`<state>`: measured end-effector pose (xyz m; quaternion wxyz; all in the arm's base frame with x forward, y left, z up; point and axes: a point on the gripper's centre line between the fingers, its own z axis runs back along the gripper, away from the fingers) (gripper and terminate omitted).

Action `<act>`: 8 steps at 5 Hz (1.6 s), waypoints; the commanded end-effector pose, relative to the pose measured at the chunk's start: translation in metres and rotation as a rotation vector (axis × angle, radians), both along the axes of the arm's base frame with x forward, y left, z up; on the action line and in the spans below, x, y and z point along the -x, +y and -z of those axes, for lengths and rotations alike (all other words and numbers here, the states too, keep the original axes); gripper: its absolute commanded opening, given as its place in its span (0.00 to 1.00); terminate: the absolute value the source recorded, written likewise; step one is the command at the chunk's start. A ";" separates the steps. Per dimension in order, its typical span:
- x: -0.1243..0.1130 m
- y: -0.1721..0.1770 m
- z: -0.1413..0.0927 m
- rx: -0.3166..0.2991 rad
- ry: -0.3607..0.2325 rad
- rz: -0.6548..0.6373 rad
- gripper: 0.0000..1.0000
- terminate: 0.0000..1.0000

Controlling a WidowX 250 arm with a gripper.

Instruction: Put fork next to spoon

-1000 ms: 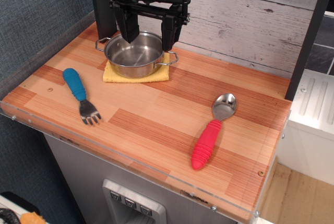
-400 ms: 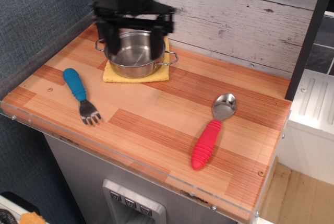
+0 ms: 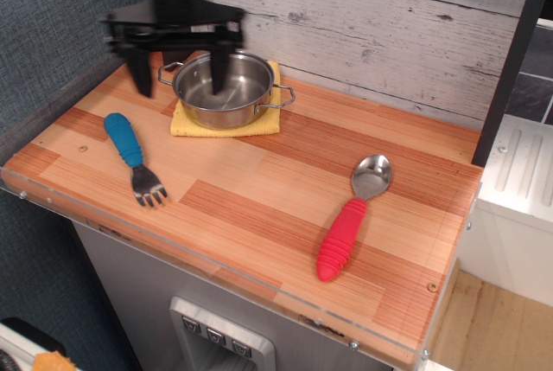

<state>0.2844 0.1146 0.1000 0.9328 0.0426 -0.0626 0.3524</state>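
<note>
Since the earlier frame my hand point(image 3: 178, 64) has swung left along the back of the bench point(image 3: 285, 185), off the middle of the pot point(image 3: 226, 88) and toward the back left corner. It hangs blurred above the wood with its two fingers point(image 3: 140, 68) spread wide and nothing between them; one finger sits left of the pot, the other in front of its bowl. I count one fork point(image 3: 134, 156), lying near the left edge with its blue handle pointing back and tines toward the front edge. One spoon point(image 3: 352, 214) lies well apart from it near the right front, red handle toward the front edge, shiny bowl toward the back. One steel pot sits on one yellow cloth point(image 3: 223, 124) at the back left, just behind the fork.
</note>
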 end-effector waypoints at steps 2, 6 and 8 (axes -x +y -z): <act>0.012 0.047 0.016 0.010 -0.063 -0.092 1.00 0.00; 0.004 0.064 0.057 0.003 -0.037 -0.306 1.00 0.00; 0.001 0.067 0.072 0.003 -0.060 -0.369 1.00 0.00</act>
